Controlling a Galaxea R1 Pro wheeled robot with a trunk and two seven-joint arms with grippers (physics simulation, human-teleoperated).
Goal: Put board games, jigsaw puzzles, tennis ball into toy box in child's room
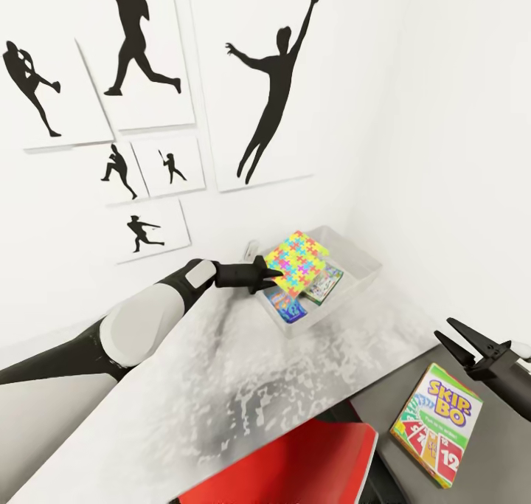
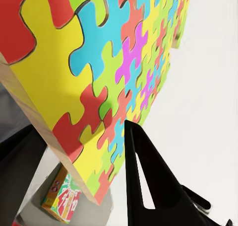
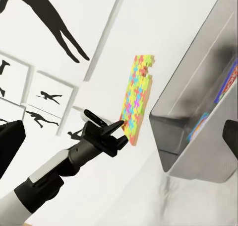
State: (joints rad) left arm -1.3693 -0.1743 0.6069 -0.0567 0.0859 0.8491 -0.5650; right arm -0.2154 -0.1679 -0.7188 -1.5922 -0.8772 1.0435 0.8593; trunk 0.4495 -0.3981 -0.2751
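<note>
Multicolour interlocking-piece jigsaw puzzle (image 1: 296,262); pale grey toy box (image 1: 361,264).

We see the jigsaw puzzle (image 2: 99,72) as a smooth, brightly printed face over a pale wood-like edge — cardboard-flat, faintly glossy. The toy box (image 1: 361,264) looks like matt pale grey plastic, the table (image 1: 243,371) a mottled, slightly shiny stone-like top. The left gripper (image 1: 267,275) reads as matt black plastic — the Skip-Bo box (image 1: 436,423) as printed card.

Worktop (image 1: 243,386): pale grey-white mottled top, running to the white corner walls.
Toy box (image 1: 361,268): pale grey tray resting on the worktop's far end, near the corner.
Side unit (image 1: 383,408): lower dark grey surface joined at the right.
Skip-Bo box (image 1: 436,423): lies flat on the side unit.
</note>
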